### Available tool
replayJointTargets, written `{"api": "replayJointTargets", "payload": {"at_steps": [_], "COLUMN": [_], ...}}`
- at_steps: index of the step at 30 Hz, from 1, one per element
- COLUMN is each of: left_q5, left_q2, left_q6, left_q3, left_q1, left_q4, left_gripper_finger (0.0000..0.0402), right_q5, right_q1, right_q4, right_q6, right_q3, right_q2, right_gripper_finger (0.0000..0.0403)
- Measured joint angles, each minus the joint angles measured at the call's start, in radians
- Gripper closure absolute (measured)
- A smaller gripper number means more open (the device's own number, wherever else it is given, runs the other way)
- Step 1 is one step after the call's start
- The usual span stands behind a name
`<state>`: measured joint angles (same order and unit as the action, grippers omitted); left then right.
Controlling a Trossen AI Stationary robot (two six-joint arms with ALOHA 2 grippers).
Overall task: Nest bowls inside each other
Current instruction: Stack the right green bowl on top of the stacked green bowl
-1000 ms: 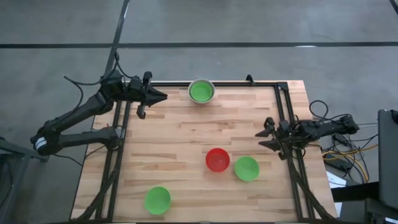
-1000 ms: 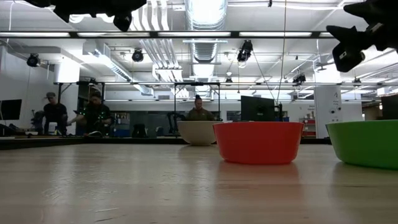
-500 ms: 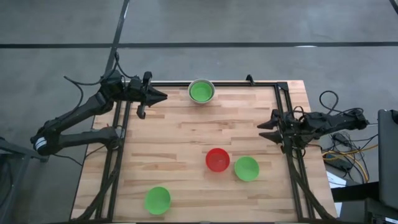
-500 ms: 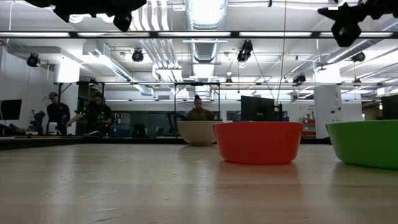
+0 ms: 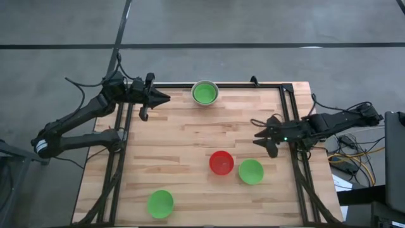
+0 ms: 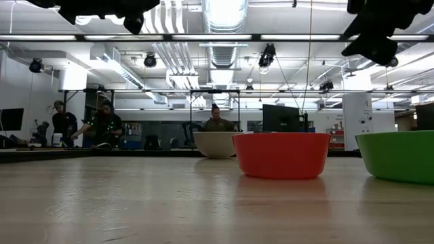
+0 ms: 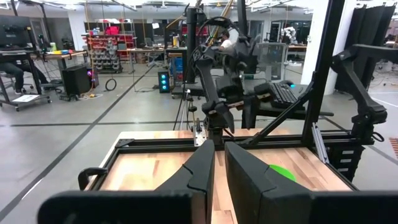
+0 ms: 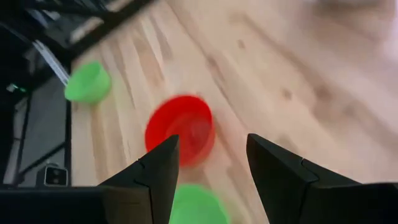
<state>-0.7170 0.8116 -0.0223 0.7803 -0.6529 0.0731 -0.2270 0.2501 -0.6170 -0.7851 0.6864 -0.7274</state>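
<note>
Pale butcher-block wood on the desk (image 5: 190,136), strips glued side by side, faintly sheened in the low view. Smooth, plastic-looking shells on the red bowl (image 6: 281,155) and the green bowls (image 5: 250,171), evenly coloured, softly glossy. Matt off-white outside on the far bowl (image 6: 215,144), bright green inside. Matt black, hard-looking finish on the right tool (image 8: 208,171) and left tool (image 7: 219,167). Dark metal framing (image 5: 286,104) along the desk edges.

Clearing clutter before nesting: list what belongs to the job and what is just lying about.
Job: red bowl; neighbouring green bowl; lone green bowl; nested green bowl inside white bowl; right gripper, open, above table; left gripper, waiting.
Lying about: cables beside table; monitor behind.
</note>
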Motion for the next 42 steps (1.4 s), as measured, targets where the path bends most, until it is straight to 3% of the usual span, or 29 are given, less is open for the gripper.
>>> {"api": "replayJointTargets", "payload": {"at_steps": [6, 14, 24, 32, 42], "left_q5": [0.000, 0.000, 0.000, 0.000, 0.000], "left_q2": [0.000, 0.000, 0.000, 0.000, 0.000], "left_q6": [0.000, 0.000, 0.000, 0.000, 0.000], "left_q3": [0.000, 0.000, 0.000, 0.000, 0.000], "left_q1": [0.000, 0.000, 0.000, 0.000, 0.000], "left_q4": [0.000, 0.000, 0.000, 0.000, -0.001], "left_gripper_finger": [0.0358, 0.0358, 0.0358, 0.0358, 0.0358], "right_q5": [0.112, 0.225, 0.330, 0.341, 0.365], "right_q1": [0.000, 0.000, 0.001, 0.001, 0.000], "right_q4": [-0.162, -0.248, -0.269, -0.234, -0.115], "right_q6": [-0.135, -0.207, -0.197, -0.154, -0.176], "right_q3": [0.075, 0.080, 0.079, 0.074, -0.002], "right_q2": [-0.110, -0.168, -0.260, -0.341, -0.346], "right_gripper_finger": [0.0220, 0.0220, 0.0220, 0.0220, 0.0220]}}
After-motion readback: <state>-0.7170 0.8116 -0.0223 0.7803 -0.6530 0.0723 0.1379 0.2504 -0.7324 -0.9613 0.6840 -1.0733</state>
